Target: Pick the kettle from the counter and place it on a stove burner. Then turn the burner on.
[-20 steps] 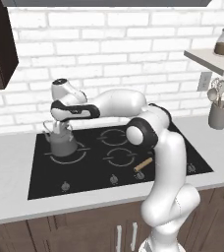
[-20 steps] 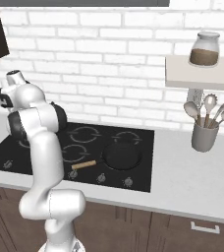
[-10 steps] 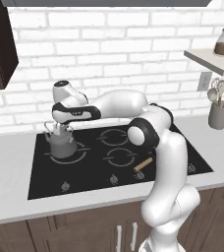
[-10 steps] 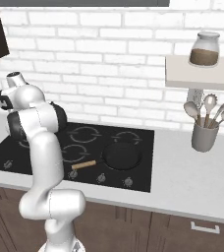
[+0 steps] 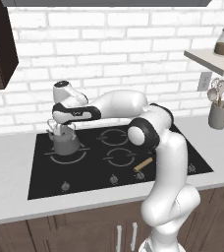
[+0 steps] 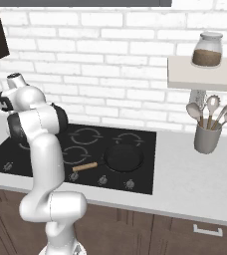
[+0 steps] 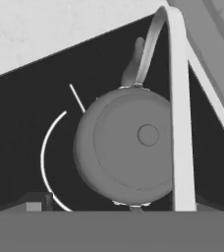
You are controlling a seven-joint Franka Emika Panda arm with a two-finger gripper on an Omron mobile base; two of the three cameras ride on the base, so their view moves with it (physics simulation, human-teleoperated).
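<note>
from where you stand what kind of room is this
A home-style kitchen, rendered rather than real. A black glass cooktop sits in a pale counter with a kettle on it, and a utensil cup stands by the white brick wall.

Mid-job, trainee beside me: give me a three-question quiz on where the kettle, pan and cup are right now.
1. True or false: the kettle stands on the cooktop.
2. The pan's wooden handle points toward: A) the brick wall, B) the front knobs, C) the utensil cup.
3. What stands on the wall shelf?

Key: 1 true, on a ring marking at the cooktop's left, under the gripper. 2 B. 3 a glass jar with brown contents.
</note>
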